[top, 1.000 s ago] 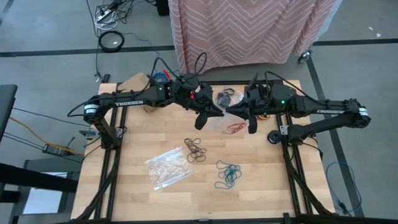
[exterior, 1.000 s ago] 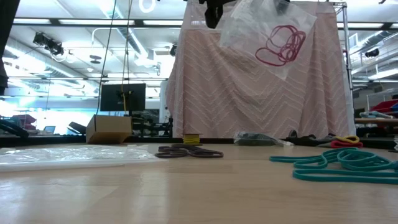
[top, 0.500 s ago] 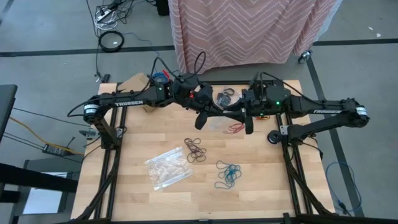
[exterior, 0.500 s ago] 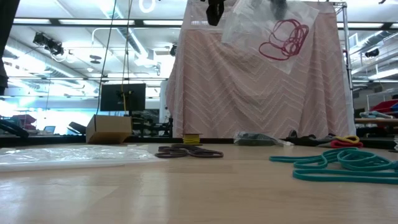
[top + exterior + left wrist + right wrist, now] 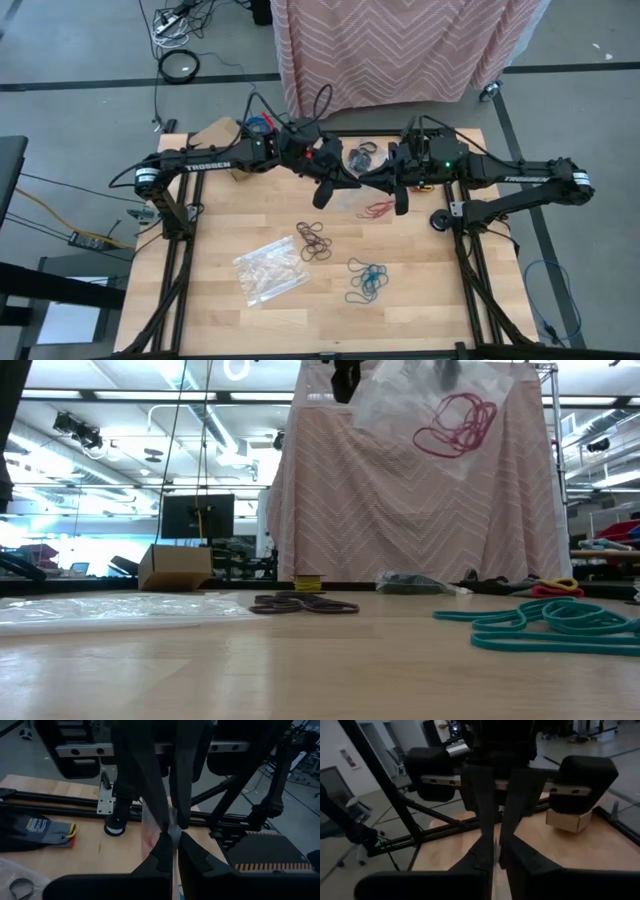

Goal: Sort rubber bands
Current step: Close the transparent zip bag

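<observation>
A clear plastic bag (image 5: 420, 410) with red rubber bands (image 5: 455, 425) inside hangs high above the table's far middle. My left gripper (image 5: 352, 181) and my right gripper (image 5: 371, 179) meet tip to tip there, both shut on the bag's top. On the wood lie a heap of brown bands (image 5: 315, 243) and a heap of teal bands (image 5: 367, 280). Black bands (image 5: 365, 155) lie near the far edge. My left gripper pinches the bag's top edge (image 5: 173, 829) between its two fingers, coming level from the table's left. The bag hangs below the fingers, clear of the table. My right gripper pinches the same top edge (image 5: 494, 848) between its two fingers, coming level from the table's right, right beside the left fingertips. One layer or several, I cannot tell.
A second clear bag (image 5: 270, 270) lies flat at the near left. A grey glove (image 5: 40, 827) lies toward the far right, and a cardboard box (image 5: 175, 567) sits by the far left corner. A pink zigzag cloth (image 5: 400, 45) hangs beyond the far edge.
The hanging bag has shifted a little between the two grippers, and the red bands inside it have risen slightly and lie in a different tangle. My right hand has edged slightly toward the left gripper.
</observation>
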{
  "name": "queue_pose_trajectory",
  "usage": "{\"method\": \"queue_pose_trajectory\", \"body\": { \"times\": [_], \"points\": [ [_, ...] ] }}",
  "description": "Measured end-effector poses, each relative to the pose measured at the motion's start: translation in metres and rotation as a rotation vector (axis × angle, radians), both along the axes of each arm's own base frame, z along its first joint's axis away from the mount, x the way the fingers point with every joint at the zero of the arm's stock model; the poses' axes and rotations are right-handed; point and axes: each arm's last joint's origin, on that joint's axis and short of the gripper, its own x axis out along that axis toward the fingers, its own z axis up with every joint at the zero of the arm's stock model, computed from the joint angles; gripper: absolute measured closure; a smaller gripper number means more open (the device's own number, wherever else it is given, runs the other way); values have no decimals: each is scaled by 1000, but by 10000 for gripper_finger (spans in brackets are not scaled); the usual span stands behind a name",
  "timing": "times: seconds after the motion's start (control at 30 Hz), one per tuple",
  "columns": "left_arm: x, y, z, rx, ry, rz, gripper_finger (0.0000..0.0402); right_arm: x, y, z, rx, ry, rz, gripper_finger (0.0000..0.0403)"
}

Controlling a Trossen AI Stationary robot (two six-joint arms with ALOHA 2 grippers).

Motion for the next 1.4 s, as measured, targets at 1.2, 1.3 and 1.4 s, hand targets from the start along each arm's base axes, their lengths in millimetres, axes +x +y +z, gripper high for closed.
{"method": "queue_pose_trajectory", "body": {
  "times": [1.2, 1.3, 1.4],
  "points": [
    [0, 0, -1, 2, 17, 13, 385, -3, 1, 1, -1, 2, -6, 403],
    [-1, 0, -1, 2, 17, 13, 385, -3, 1, 2, -2, -9, -8, 403],
    [-2, 0, -3, -3, 42, 13, 385, -6, 1, 6, -4, -40, -9, 402]
  ]
}}
